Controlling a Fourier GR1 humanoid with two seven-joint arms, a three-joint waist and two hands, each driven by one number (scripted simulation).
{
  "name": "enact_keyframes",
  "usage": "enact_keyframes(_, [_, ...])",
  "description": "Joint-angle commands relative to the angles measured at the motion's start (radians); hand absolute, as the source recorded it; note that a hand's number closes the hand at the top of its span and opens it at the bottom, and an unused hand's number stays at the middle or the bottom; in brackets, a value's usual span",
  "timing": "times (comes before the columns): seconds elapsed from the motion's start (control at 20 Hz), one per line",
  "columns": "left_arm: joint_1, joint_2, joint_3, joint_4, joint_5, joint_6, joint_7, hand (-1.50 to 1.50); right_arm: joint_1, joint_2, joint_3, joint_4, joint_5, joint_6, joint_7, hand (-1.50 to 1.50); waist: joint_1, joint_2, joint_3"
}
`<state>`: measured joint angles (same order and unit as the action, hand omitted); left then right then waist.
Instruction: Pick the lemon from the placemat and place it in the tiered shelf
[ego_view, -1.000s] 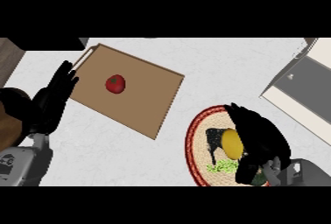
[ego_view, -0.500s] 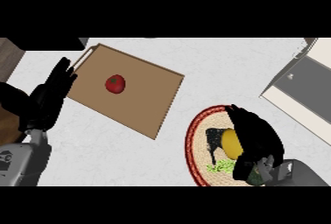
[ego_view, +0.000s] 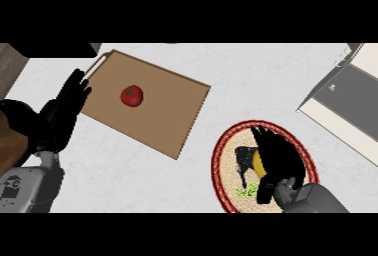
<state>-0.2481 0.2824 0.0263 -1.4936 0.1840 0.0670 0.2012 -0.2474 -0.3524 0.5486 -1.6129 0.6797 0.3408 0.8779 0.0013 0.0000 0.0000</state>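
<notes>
white counter (ego_view: 244, 75), one tomato (ego_view: 132, 95), one lemon (ego_view: 258, 162) under right robot hand (ego_view: 279, 160) (grip unclear), left robot hand (ego_view: 63, 112) flat

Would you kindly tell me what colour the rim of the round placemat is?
The placemat has a dark red rim, clearest in the head view.

light: bright, even over the counter (ego_view: 221, 70) | shadows: faint, soft-edged (source direction unclear) | top-left corner: dim

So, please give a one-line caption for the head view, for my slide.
Right hand over the lemon on the round placemat; left hand open beside a tomato on a board.
</notes>
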Motion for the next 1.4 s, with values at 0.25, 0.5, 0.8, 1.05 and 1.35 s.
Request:
enact_keyframes(0.25, [-0.026, -0.041, 0.018, 0.004, -0.042, -0.010, 0.028, 0.00, 0.064, 0.053, -0.079, 0.092, 0.084, 0.022, -0.119, 1.50, -0.002, 0.000, 0.000])
enact_keyframes(0.5, [0.041, -0.037, 0.025, -0.076, -0.025, -0.029, 0.060, 0.00, 0.037, 0.028, -0.049, 0.169, 0.167, -0.015, -0.242, 1.50, 0.003, -0.001, 0.000])
enact_keyframes(0.8, [-0.007, -0.010, 0.071, -0.023, -0.023, -0.078, 0.046, 0.00, 0.038, 0.070, -0.086, 0.156, 0.243, -0.076, -0.302, 1.50, 0.000, -0.001, 0.000])
enact_keyframes(1.05, [0.049, -0.045, 0.047, -0.033, -0.038, -0.056, 0.017, 0.00, 0.233, 0.002, 0.048, -0.113, 0.246, -0.115, -0.398, 1.50, -0.015, -0.009, 0.000])
enact_keyframes(1.35, [0.026, -0.007, 0.108, 0.019, -0.025, -0.055, -0.004, 0.00, 0.481, -0.201, 0.322, -0.396, 0.299, -0.224, -0.682, 1.50, -0.063, -0.019, -0.001])
